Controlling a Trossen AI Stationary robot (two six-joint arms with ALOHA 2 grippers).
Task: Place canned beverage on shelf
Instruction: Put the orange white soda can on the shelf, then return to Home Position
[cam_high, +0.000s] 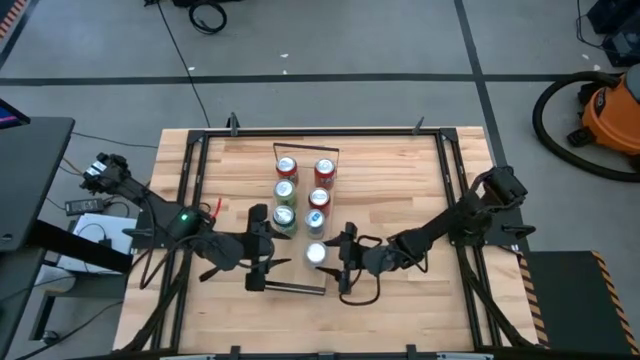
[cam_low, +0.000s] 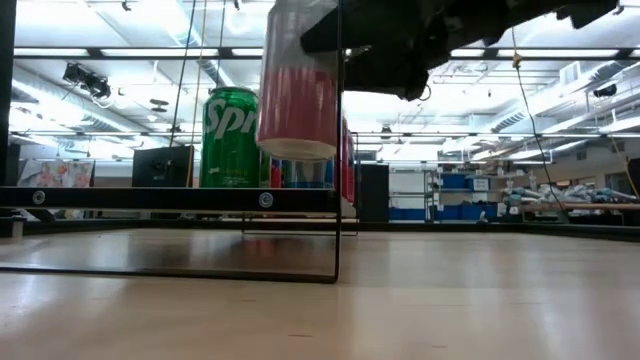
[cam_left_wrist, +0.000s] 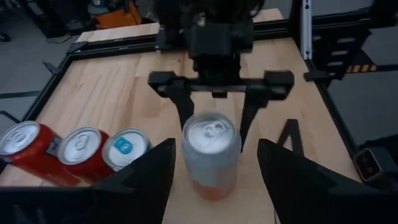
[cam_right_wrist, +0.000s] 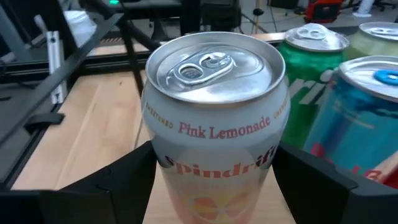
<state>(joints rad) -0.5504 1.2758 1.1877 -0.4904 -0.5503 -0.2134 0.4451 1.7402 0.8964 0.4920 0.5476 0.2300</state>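
Big wooden table (cam_high: 400, 180) first, with the shelf (cam_high: 301, 215) running down its middle, loaded with two rows of cans: red ones (cam_high: 287, 167) at the far end, a green Sprite (cam_low: 231, 138) and a blue can (cam_right_wrist: 367, 118) nearer. At the shelf's near end the right gripper (cam_high: 335, 256) pinches the pink lemonade can (cam_right_wrist: 214, 118), lifted off the table just beside the green and blue cans. The left gripper (cam_high: 262, 250) sits opposite, jaws wide open, holding nothing. Black wire frame (cam_low: 337, 150) stands right in front.
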